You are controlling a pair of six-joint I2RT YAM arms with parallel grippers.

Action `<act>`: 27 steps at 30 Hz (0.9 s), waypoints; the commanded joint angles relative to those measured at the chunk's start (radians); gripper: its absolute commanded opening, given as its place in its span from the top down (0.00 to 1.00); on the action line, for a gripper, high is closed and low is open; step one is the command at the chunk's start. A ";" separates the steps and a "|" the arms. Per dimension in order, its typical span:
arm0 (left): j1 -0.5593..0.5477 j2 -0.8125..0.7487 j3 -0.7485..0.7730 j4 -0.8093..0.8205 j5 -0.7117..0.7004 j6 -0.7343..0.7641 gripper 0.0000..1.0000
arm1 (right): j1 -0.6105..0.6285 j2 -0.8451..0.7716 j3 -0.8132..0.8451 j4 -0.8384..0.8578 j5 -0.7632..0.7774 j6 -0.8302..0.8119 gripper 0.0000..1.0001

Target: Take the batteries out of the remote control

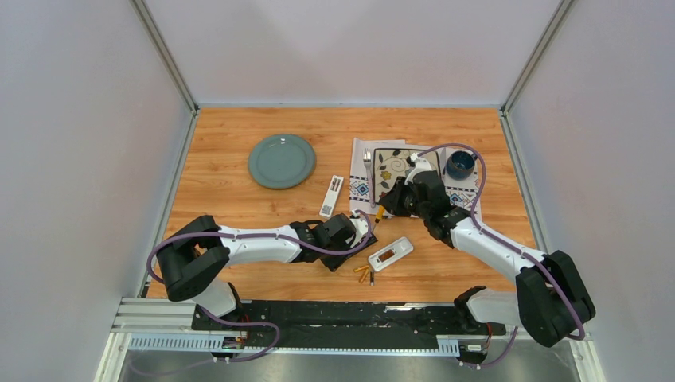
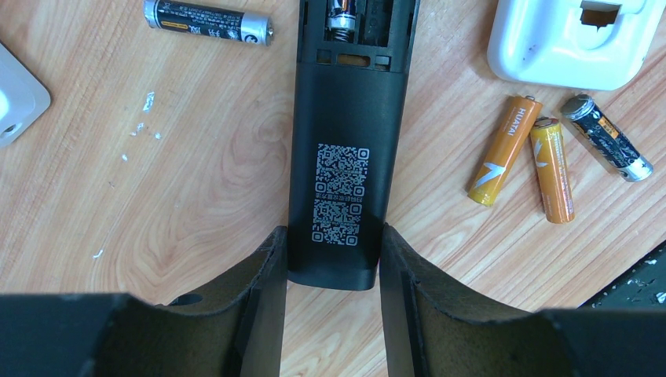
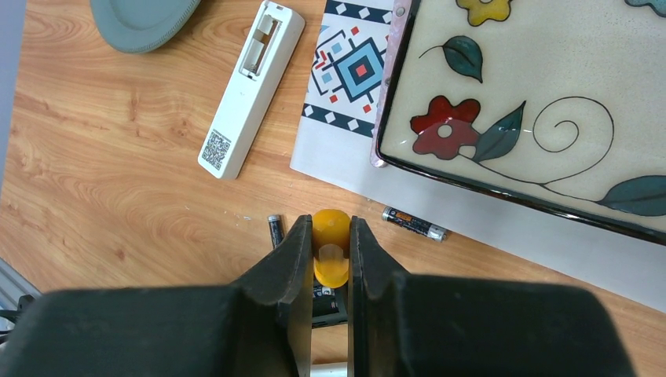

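The black remote control (image 2: 342, 157) lies face down with its battery bay (image 2: 345, 20) open; a spring and one cell end show inside. My left gripper (image 2: 334, 236) is shut on the remote's near end, which also shows in the top view (image 1: 354, 232). Loose batteries lie on the table: two orange ones (image 2: 505, 149) (image 2: 551, 169) and a dark one (image 2: 606, 137) to the right, and a dark one (image 2: 208, 20) to the upper left. My right gripper (image 3: 326, 228) is shut on an orange screwdriver handle (image 3: 331, 247) above the remote's far end (image 3: 330, 306).
An open white remote (image 3: 251, 86) lies beside a patterned mat (image 3: 345, 94) bearing a flowered tray (image 3: 534, 102). Another white remote (image 1: 390, 253) lies near the orange cells (image 1: 362, 273). Two dark cells (image 3: 414, 223) (image 3: 274, 230) lie near the screwdriver. A grey plate (image 1: 281, 160) and a blue cup (image 1: 460, 164) stand further back.
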 commanded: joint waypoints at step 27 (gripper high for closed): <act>-0.017 0.103 -0.037 -0.034 0.106 -0.016 1.00 | 0.029 0.021 -0.018 0.034 0.011 -0.022 1.00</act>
